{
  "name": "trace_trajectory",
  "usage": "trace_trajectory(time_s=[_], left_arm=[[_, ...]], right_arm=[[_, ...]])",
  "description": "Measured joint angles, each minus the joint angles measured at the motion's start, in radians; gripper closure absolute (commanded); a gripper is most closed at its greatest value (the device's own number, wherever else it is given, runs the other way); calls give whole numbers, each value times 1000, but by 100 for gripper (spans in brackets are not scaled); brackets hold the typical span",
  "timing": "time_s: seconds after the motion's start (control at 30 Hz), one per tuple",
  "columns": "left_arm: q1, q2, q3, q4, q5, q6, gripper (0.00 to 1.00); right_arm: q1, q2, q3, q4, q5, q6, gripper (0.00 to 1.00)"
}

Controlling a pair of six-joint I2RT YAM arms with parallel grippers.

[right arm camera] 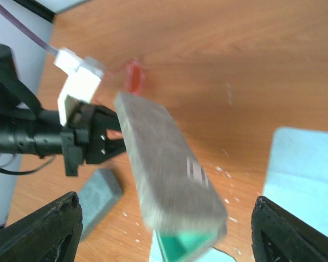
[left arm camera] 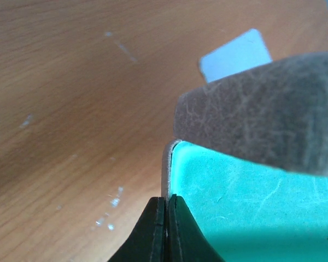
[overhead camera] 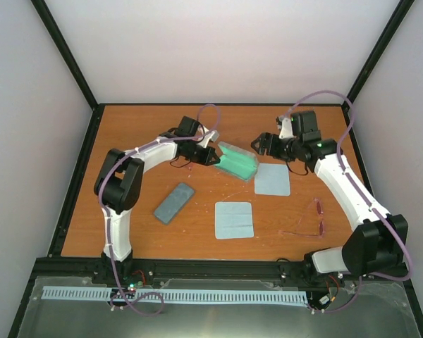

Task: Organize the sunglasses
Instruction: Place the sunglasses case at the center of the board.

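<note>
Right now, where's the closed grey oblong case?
Top view: the closed grey oblong case lies left of centre, between the left arm and nearer pale blue cloth.

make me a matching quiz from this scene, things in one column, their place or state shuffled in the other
1 open case
2 closed grey case
3 sunglasses
4 right claw

a on the table, right side
b wide open
c rim pinched by the left claw
d on the table, left side

Pairs: 1-c, 2-d, 3-a, 4-b

Red-pink sunglasses (overhead camera: pixel 320 225), grey case (right arm camera: pixel 169 169), green lining (left arm camera: pixel 251 202)
</note>
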Motion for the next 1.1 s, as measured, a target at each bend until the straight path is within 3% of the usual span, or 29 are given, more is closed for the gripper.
trace_trajectory(time_s=[0.43,1.1], left_arm=[[-11,71,90,-11,-319,-146,100],[-11,193,159,-34,-486,-149,100]], right_arm=[[0,-74,-164,37,90,33,18],[0,-71,-241,86,85,40,18]])
